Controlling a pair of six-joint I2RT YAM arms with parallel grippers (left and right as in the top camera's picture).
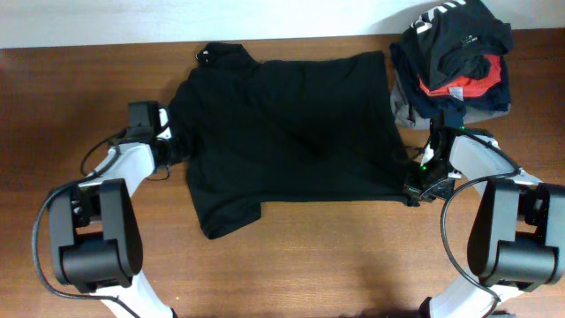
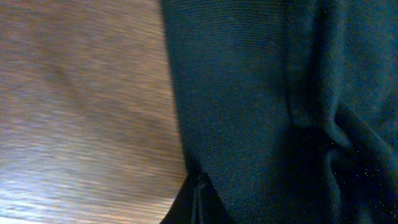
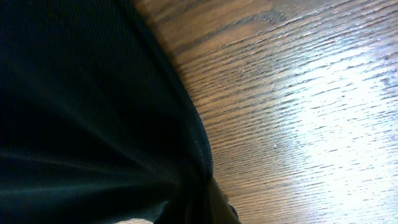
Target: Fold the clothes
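Note:
A black T-shirt [image 1: 291,132] lies spread on the wooden table, collar at the far left, one sleeve toward the near left. My left gripper [image 1: 179,150] sits at the shirt's left edge, shut on its fabric; the right side of the left wrist view is filled by the dark cloth [image 2: 267,112]. My right gripper [image 1: 411,187] is at the shirt's near right corner, shut on the hem; the right wrist view shows the cloth [image 3: 93,112] pulled into the jaws. The fingertips are hidden by fabric in the right wrist view.
A pile of other clothes [image 1: 455,57], dark with red and grey pieces, sits at the table's far right corner, just behind the right arm. Bare wood [image 1: 309,256] lies in front of the shirt.

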